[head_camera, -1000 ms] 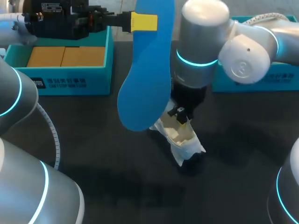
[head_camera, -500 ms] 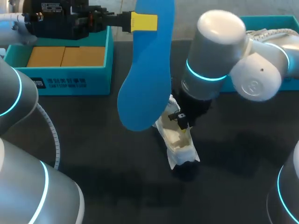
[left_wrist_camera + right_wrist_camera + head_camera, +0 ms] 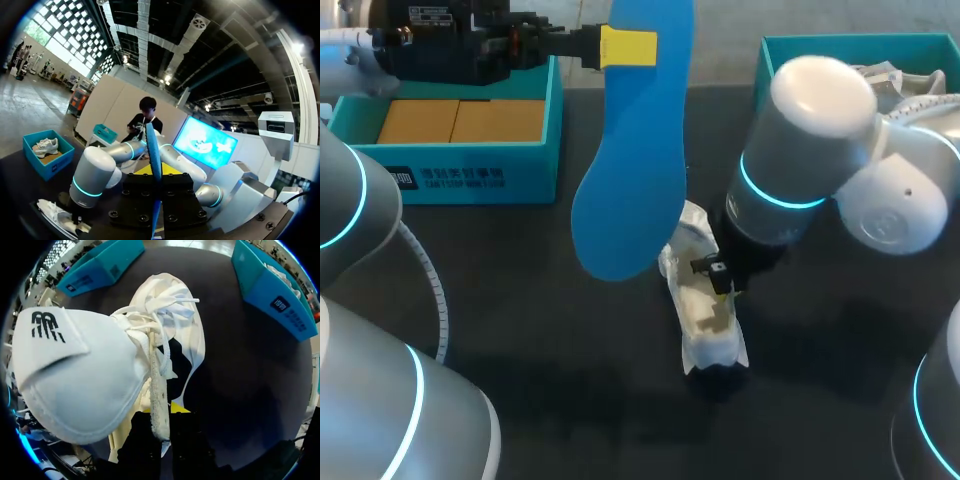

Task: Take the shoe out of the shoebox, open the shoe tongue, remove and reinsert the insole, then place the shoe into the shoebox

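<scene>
My left gripper [image 3: 628, 47] is high over the table's back and shut on the heel end of the blue insole [image 3: 632, 170], which hangs down in front of it. In the left wrist view the insole [image 3: 153, 150] stands edge-on between the fingers of that gripper [image 3: 154, 172]. The white shoe [image 3: 706, 318] lies on the dark table, just right of the insole's toe. My right gripper [image 3: 721, 283] is down on it, shut on the thin side edge of the shoe's opening [image 3: 159, 405]. The tongue [image 3: 65, 365] is folded out beside that right gripper [image 3: 161, 415].
A teal shoebox [image 3: 470, 150] with a brown cardboard floor stands at the back left. A second teal box [image 3: 850, 45] at the back right is partly hidden behind my right arm. Both boxes [image 3: 107, 262] [image 3: 272, 282] lie beyond the shoe in the right wrist view.
My right arm has swung to the right and toward the front, pulling the shoe a little that way and turning it. The left arm and the insole have stayed put.
</scene>
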Available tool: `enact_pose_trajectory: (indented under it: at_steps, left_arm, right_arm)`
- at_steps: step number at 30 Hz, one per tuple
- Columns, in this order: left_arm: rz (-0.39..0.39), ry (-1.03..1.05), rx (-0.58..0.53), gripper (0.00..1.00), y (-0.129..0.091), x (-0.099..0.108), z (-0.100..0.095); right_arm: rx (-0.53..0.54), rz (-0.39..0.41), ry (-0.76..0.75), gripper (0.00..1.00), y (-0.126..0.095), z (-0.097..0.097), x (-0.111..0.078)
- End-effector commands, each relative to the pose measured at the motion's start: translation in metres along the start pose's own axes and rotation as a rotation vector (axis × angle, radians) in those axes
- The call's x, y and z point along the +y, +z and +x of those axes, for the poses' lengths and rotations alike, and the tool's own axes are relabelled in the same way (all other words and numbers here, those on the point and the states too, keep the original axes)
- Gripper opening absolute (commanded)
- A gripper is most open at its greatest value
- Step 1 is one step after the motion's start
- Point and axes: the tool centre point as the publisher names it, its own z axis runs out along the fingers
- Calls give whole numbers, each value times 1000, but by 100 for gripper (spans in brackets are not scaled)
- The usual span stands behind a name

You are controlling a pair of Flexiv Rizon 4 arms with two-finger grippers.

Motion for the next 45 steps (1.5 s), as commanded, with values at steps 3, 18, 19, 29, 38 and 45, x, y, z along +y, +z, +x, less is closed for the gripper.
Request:
enact_pose_trajectory:
  at_steps: [3, 18, 19, 29, 38, 45]
  left_arm:
    - [-2, 0, 0, 0, 1, 0, -1]
    - [-2, 0, 0, 0, 1, 0, -1]
    - [-2, 0, 0, 0, 1, 0, -1]
    - [-2, 0, 0, 0, 1, 0, -1]
    - [-2, 0, 0, 0, 1, 0, -1]
    - [-2, 0, 0, 0, 1, 0, -1]
  right_arm:
    - [13, -65, 14, 0, 2, -2, -1]
    - [55, -18, 23, 0, 27, -1, 11]
    - [58, -13, 20, 0, 30, -1, 13]
    - [58, 9, 30, 0, 36, 1, 18]
    - [37, 12, 70, 0, 33, 1, 8]
    - [28, 16, 89, 0, 31, -2, 6]
